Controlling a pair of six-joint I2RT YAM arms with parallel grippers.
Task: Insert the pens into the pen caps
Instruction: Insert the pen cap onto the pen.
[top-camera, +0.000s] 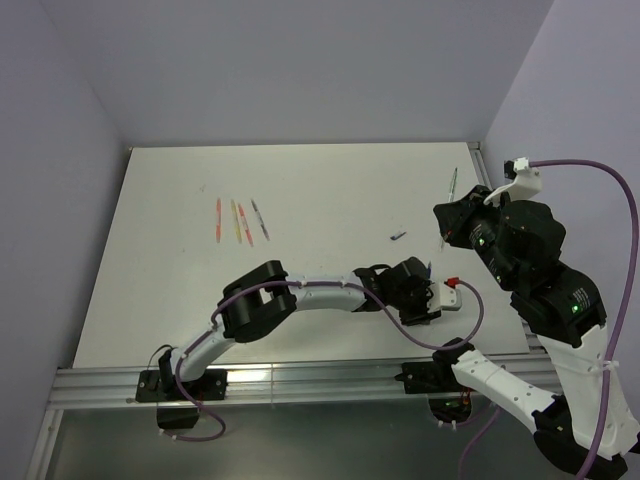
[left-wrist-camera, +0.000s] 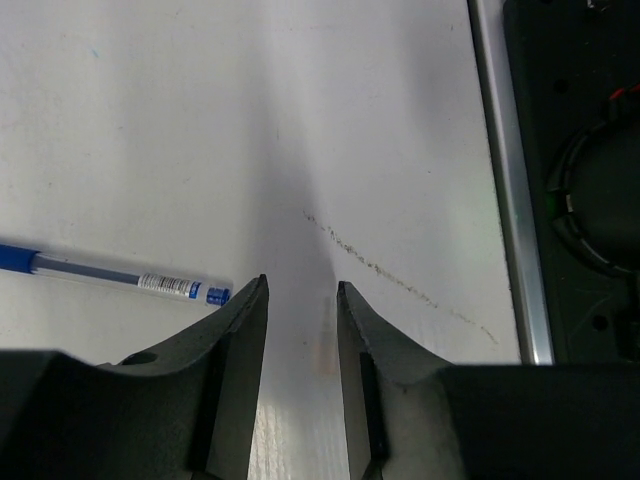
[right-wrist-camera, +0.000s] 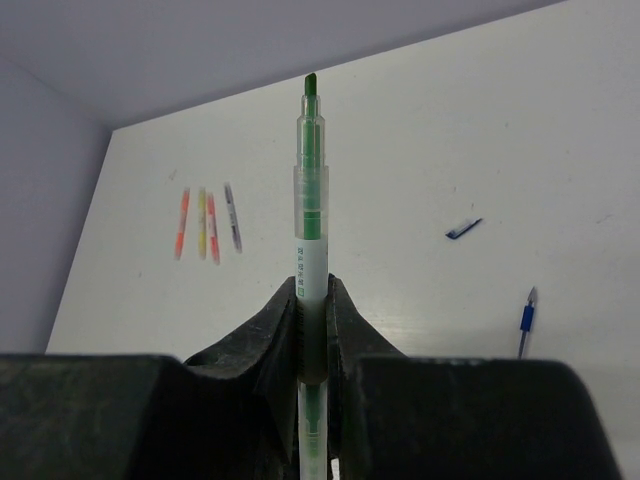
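My right gripper (right-wrist-camera: 312, 285) is shut on a green-clear pen (right-wrist-camera: 312, 200), gripping its barrel so that the green tip sticks out ahead. From above, that pen (top-camera: 453, 185) hangs over the table's right side with the right gripper (top-camera: 447, 225) on it. A blue pen (left-wrist-camera: 120, 278) lies on the table just left of my left gripper (left-wrist-camera: 300, 288), whose jaws stand open with only bare table between them. Red-pink (top-camera: 218, 220), yellow (top-camera: 235, 222), orange (top-camera: 243, 226) and grey (top-camera: 260, 220) pens lie side by side at the left. A dark blue pen cap (top-camera: 398, 237) lies mid-table.
A metal rail (left-wrist-camera: 510, 200) runs along the table's front edge, with the right arm's black base (left-wrist-camera: 590, 200) beyond it. A purple cable (top-camera: 628, 230) loops off the right arm. Walls close in the back and both sides.
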